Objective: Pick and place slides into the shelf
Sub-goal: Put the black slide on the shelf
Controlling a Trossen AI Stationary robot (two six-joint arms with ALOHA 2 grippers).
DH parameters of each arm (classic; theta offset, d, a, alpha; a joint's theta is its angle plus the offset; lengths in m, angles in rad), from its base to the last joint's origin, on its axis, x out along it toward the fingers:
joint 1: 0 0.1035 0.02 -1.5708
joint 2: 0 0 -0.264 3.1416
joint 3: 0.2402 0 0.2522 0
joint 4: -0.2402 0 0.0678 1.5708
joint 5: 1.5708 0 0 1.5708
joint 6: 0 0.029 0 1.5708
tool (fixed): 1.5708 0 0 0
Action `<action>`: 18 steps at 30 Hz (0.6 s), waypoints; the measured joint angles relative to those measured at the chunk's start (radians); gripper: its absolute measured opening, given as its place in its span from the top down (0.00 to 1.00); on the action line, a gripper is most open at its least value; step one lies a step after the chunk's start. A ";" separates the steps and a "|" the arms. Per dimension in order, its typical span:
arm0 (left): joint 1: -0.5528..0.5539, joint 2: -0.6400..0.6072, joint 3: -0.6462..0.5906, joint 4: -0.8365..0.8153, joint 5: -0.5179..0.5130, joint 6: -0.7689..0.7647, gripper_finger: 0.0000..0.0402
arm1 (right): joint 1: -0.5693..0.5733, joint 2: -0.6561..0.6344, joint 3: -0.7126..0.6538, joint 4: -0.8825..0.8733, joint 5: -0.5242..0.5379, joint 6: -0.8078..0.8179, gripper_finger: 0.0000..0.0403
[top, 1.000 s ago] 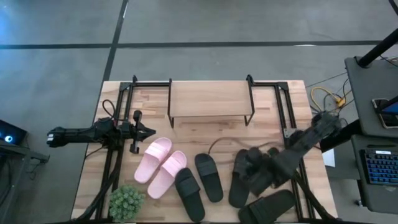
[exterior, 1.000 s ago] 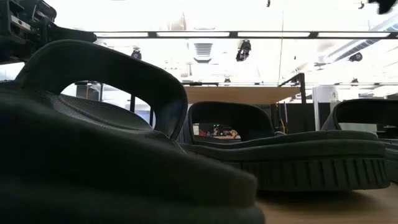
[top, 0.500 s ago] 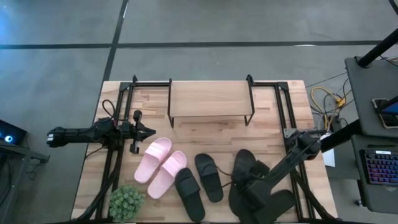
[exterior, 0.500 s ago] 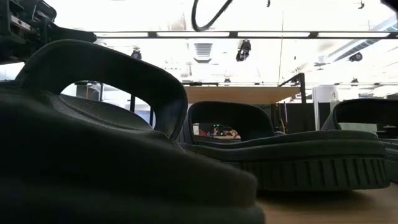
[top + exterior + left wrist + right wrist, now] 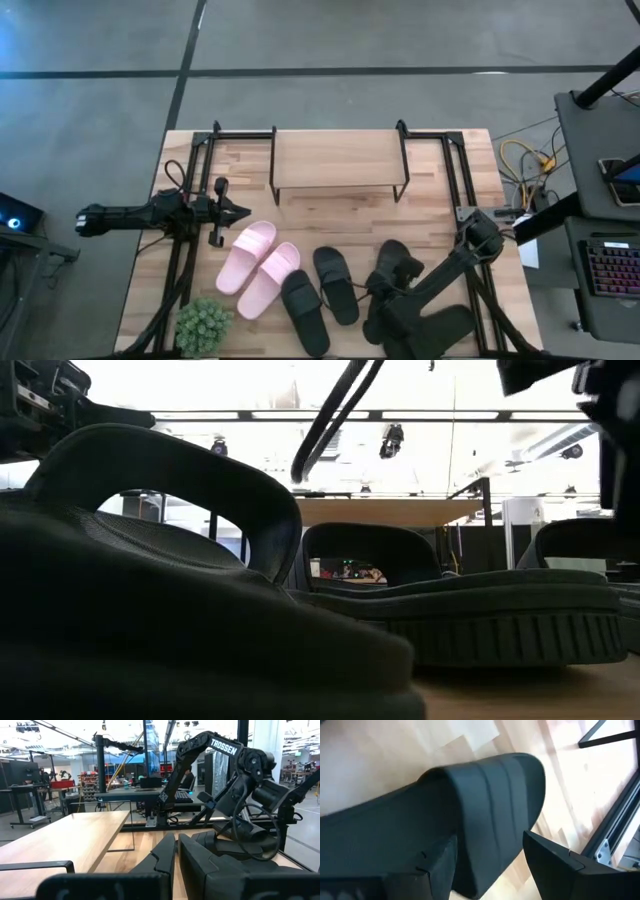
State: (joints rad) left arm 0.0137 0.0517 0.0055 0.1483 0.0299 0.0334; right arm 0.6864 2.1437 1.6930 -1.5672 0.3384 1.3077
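Four black slides lie on the near half of the table: two in the middle [image 5: 335, 285] [image 5: 303, 312] and two at the near right [image 5: 392, 262] [image 5: 445, 328]. Two pale pink slides [image 5: 257, 267] rest to their left. The shelf [image 5: 340, 160] stands at the far edge. My right gripper [image 5: 392, 322] is low over the near-right black slides and open. In the right wrist view its fingers [image 5: 555, 865] stand on either side of a black slide's strap [image 5: 492, 805]. My left gripper [image 5: 238, 210] waits shut at the table's left, over bare wood. My right gripper straddles the strap end of a black slide [image 5: 485, 830] from above, slanting down. A gap shows beside one finger [image 5: 555, 865]. The other finger [image 5: 437, 865] lies right against the slide's edge, and I cannot tell whether it touches. The slide lies flat on the table.
A small green plant [image 5: 203, 323] sits at the near-left corner. Black metal frames [image 5: 195, 170] [image 5: 455, 170] flank the shelf. Bare wood [image 5: 340, 215] lies between the shelf and the slides. In the low view a black slide [image 5: 150, 560] fills the foreground.
My right arm has dropped lower, carrying its gripper almost straight down, still above the upper near-right black slide. Its cable and wrist have come into the low view from above. No slide has moved.
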 joint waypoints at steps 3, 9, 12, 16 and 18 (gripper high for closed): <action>0.000 -0.001 0.000 0.000 0.000 0.000 0.97 | -0.024 0.000 -0.025 0.008 0.003 -0.005 0.46; 0.000 0.000 0.000 0.003 0.000 0.000 0.97 | -0.087 0.000 -0.095 0.023 0.002 -0.010 0.48; 0.000 -0.002 0.000 0.015 0.000 -0.002 0.97 | -0.116 0.000 -0.105 0.032 -0.003 -0.022 0.52; 0.000 -0.001 0.000 0.147 0.000 -0.220 0.97 | -0.137 0.000 -0.105 0.035 0.001 -0.058 0.61; 0.000 -0.002 0.000 0.212 0.000 -0.373 0.97 | -0.140 0.000 -0.105 0.036 0.001 -0.067 0.67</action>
State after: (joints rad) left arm 0.0132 0.0498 0.0051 0.3601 0.0296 -0.3392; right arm 0.5465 2.1437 1.5875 -1.5315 0.3398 1.2405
